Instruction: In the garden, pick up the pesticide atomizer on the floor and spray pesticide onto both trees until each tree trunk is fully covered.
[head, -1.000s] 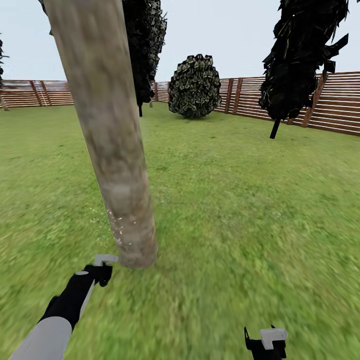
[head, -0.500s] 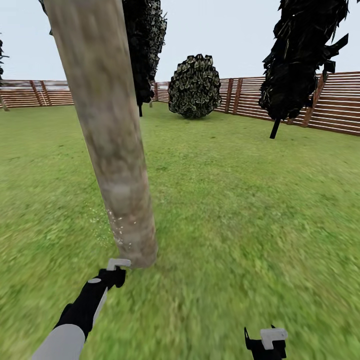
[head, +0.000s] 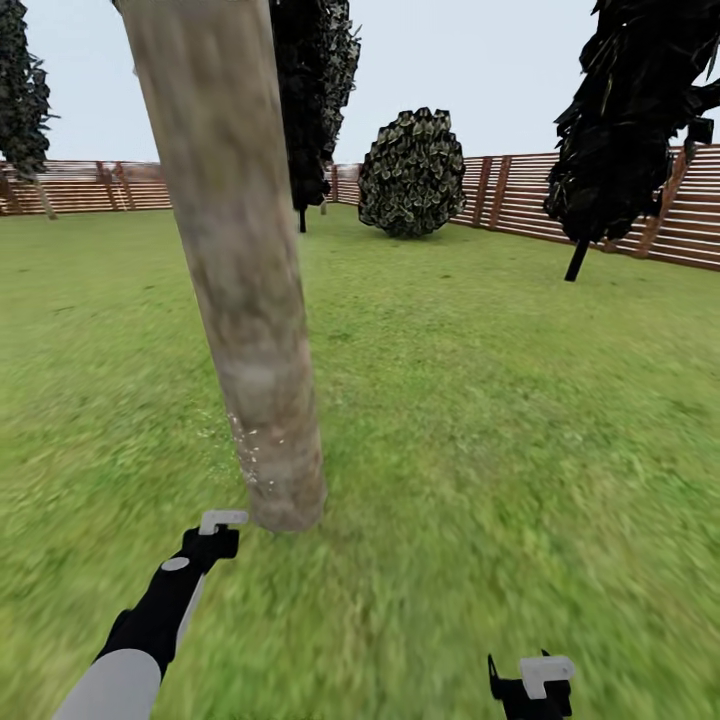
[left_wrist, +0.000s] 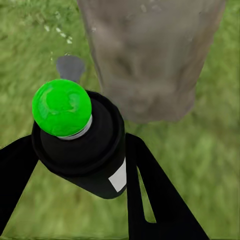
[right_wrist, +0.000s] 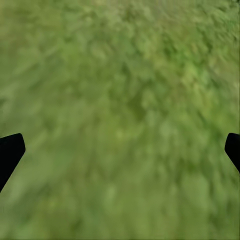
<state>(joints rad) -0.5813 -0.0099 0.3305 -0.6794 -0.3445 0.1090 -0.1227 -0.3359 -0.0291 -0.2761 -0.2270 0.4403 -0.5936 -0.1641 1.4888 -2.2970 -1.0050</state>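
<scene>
left arm (head: 130, 650): light grey forearm, black wrist section, small grey disc. both hands black with pale grey-white fingers (head: 222, 519).

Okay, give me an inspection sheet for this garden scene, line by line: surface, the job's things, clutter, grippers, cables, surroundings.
Surface: green grass lawn, blurry in texture.
Job's things: pesticide atomizer, dark body with a green top, held between the left gripper's fingers and aimed at the base of the tree trunk. White pesticide specks dot the trunk's lower left side; the rest looks bare.
Clutter: nothing seen.
Grippers: left gripper shut on the atomizer, close to the trunk base. Right gripper low over bare grass, fingers wide apart in the right wrist view.
Cables: nothing seen.
Surroundings: brown slatted fence, round dark bush, dark trees near the fence, pale sky.
</scene>
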